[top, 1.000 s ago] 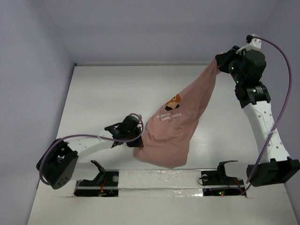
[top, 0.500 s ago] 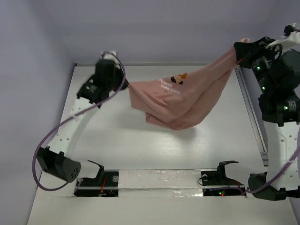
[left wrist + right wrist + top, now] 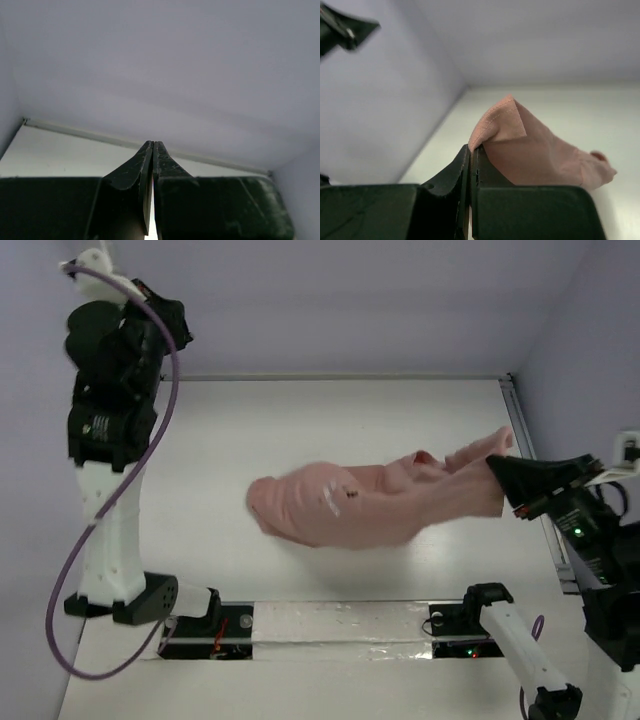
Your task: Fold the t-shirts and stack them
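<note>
– Pinching a stitched edge, the right gripper (image 3: 471, 150) has its jaws shut tight on a small fold of the t-shirt (image 3: 370, 505). Only a sliver of pink cloth sits between them.

– And the left gripper (image 3: 153, 145)?

– Jaws pressed together on nothing, raised high at the far-left corner, well apart from the cloth.

– Where does the shirt lie?

– Mostly bunched in a rumpled ridge across the middle of the table (image 3: 220, 440). One end stretches right and rises to the held edge. The chest print is a blur among the creases, so I cannot tell which face is up.

– What worries you?

– The bite is thin. A quick pull could slip the hem out and drop that end back onto the heap. Dragging with one hold would also, I think, haul the whole bundle sideways rather than spread it, since nothing anchors the far end. And I cannot tell how many layers are pinched. Lifting could raise a twisted sleeve and fold crooked.
</note>
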Controlling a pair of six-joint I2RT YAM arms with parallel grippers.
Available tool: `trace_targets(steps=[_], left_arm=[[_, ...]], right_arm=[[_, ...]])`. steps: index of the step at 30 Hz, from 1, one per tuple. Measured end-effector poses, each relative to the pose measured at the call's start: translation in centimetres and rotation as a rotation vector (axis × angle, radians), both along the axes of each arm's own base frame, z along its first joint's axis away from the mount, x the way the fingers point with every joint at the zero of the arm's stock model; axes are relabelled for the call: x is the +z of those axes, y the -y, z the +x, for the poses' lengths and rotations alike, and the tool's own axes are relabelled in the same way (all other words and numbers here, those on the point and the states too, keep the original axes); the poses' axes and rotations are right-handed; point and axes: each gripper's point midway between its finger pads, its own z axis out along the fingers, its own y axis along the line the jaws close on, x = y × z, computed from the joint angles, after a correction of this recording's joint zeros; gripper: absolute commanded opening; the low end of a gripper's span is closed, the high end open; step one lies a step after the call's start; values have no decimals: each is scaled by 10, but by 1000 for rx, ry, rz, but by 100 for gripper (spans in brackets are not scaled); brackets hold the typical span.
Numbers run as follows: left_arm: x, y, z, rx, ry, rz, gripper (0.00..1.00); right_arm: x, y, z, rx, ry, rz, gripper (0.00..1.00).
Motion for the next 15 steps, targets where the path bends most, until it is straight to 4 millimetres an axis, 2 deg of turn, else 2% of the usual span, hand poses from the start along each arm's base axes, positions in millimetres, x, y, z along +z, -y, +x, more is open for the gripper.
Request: trace_targets(steps=[2,3,4,5,6,7,8,9,10,11,12,13,14,15], left_arm=[[-36,8,42,1,-104,26,0],[-67,20,66,-12,-173,43,0],[-96,31,79,-20,-230,64,1],[-146,49,91,-39,-328,100,16],[-212,71,94,-71,-445,146,24],[-278,88,81,-115,-588,193,38],[-352,100,55,-159,-755,247,47],[-407,106,26,-187,-880,279,53],[-458,101,-10,-200,-1016,318,64],[-492,90,-42,-198,-1123,344,68],[-515,76,-71,-173,-1207,347,71],[-524,64,-91,-147,-1252,338,74],[-525,55,-103,-127,-1261,316,77],[-517,52,-107,-113,-1227,278,78]], right_arm=[[-49,0,13,-9,-134,-19,0],[-77,1,23,-22,-219,-30,0],[-106,4,34,-43,-308,-44,0],[-136,7,44,-68,-401,-55,0],[-169,11,52,-99,-507,-69,0],[-190,15,56,-125,-577,-79,0],[-205,18,60,-147,-626,-87,0],[-218,20,63,-163,-673,-91,0],[-223,22,65,-175,-690,-93,0],[-225,23,70,-184,-701,-95,0],[-223,23,73,-189,-697,-96,0],[-222,24,75,-192,-693,-96,0],[-221,24,77,-194,-688,-97,0],[-220,24,79,-194,-681,-97,0]])
